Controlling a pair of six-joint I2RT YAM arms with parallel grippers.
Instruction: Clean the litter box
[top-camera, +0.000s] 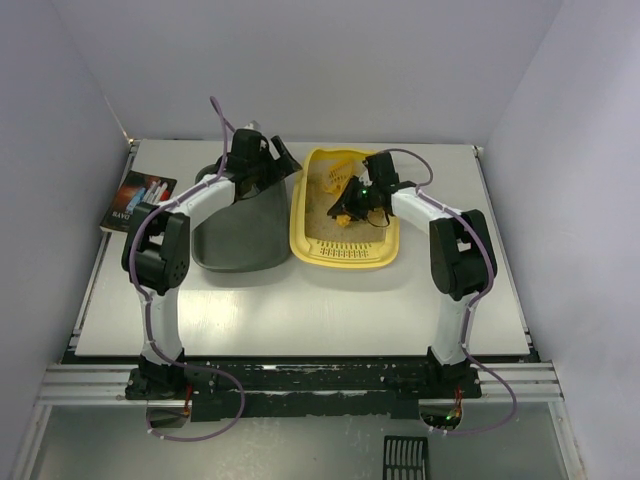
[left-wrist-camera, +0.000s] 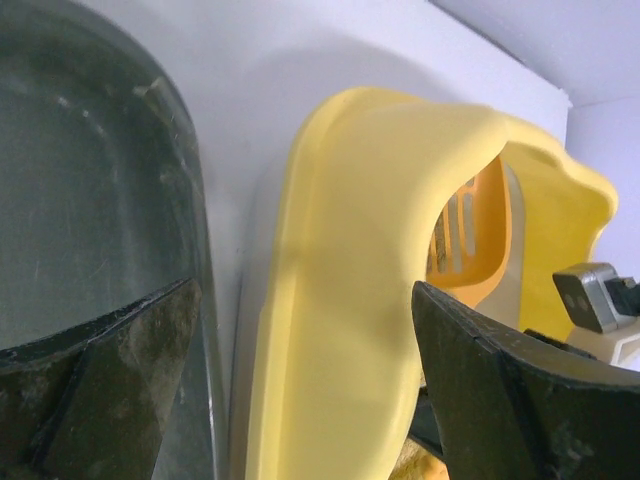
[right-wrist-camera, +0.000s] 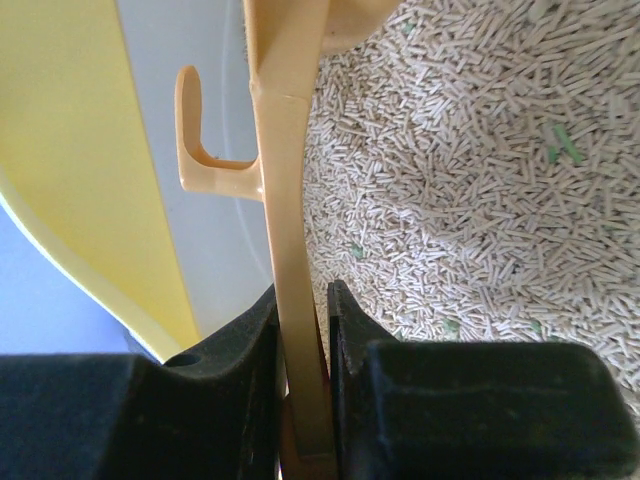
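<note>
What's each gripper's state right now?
Left gripper: open, holding nothing.
Right gripper: closed on the scoop handle.

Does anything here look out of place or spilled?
Only one thing: a dark glossy booklet lies askew at the left edge of the white table, seemingly overhanging it, away from the yellow plastic litter box. I see no litter spilled on the table.
</note>
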